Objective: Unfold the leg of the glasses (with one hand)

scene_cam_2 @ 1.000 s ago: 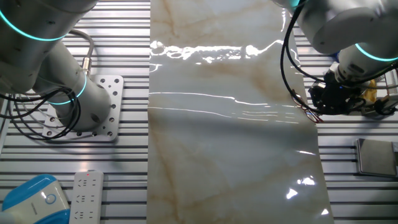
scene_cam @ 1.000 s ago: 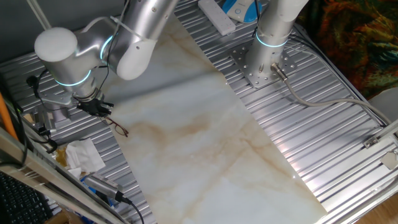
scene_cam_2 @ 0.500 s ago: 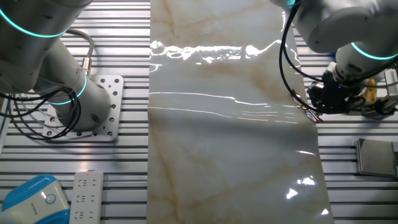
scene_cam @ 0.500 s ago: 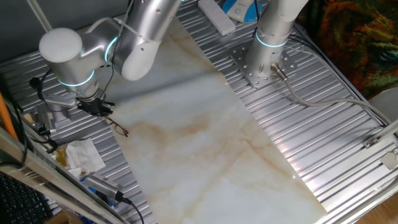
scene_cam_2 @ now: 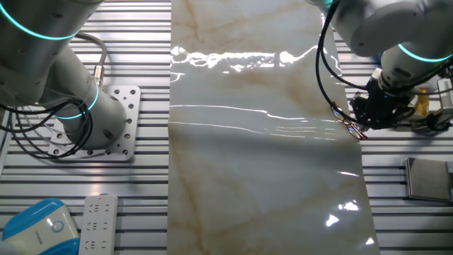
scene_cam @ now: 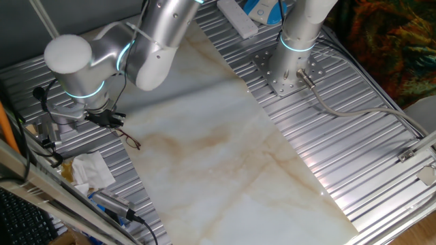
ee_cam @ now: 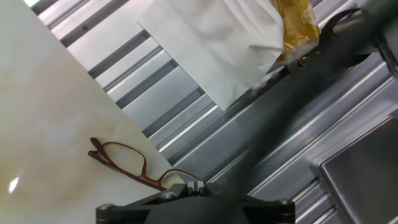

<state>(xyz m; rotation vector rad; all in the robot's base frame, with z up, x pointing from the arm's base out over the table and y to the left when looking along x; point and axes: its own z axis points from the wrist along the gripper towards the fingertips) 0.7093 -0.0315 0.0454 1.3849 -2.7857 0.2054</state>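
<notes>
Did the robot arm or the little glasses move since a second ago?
The arm's big white joint drifted slightly, but the gripper stayed in place. It took hold of nothing. The glasses stayed at the marble sheet's edge, and the tissue didn't move.

A robotics lab: slatted metal table, bolted arm base.

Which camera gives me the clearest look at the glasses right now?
The hand view: the glasses fill a good part of the frame, with the reddish frame and lenses distinct on the marble edge. One fixed view shows only a tiny dark squiggle; the other shows a faint reddish trace below the gripper.
</notes>
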